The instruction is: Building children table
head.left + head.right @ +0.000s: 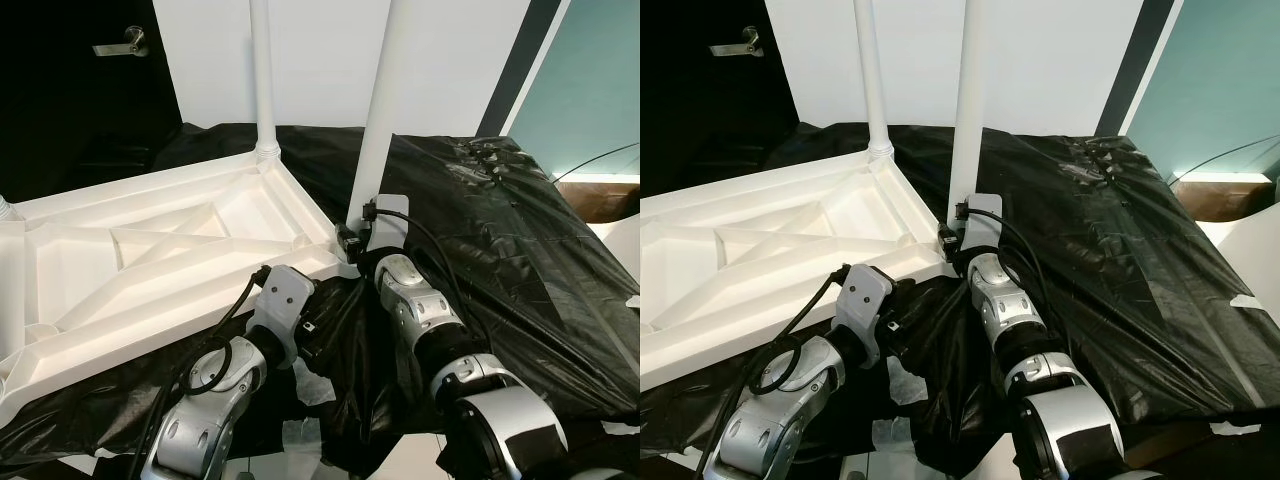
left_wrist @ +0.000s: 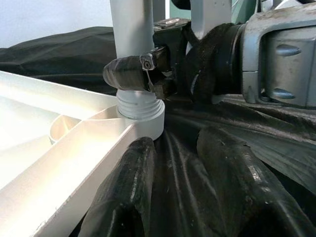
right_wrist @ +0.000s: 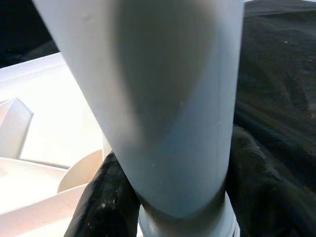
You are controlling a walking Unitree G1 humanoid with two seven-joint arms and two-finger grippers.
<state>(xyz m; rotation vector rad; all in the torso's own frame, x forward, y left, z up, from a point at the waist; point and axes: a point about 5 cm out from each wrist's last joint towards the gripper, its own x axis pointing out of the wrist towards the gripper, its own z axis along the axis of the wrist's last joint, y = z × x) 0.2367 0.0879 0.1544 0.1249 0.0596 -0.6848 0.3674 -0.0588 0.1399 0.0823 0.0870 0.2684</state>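
Note:
A white plastic table top [image 1: 150,260] lies upside down on a black plastic sheet [image 1: 500,250]. Two white legs stand upright in its corner sockets, a far leg [image 1: 262,80] and a near leg [image 1: 382,100]. My right gripper [image 3: 177,197] is shut on the near leg just above its threaded socket [image 2: 140,111], with one black finger [image 2: 129,74] on each side of the tube. My left gripper [image 2: 185,187] lies low on the sheet beside that corner, open, with only black plastic between its fingers [image 2: 131,197].
A black door with a handle [image 1: 125,42] is at the back left, and a white wall behind the table. At the right are a teal panel [image 1: 590,80] and a cardboard box [image 1: 605,200]. Paper scraps [image 1: 300,430] lie near my arms.

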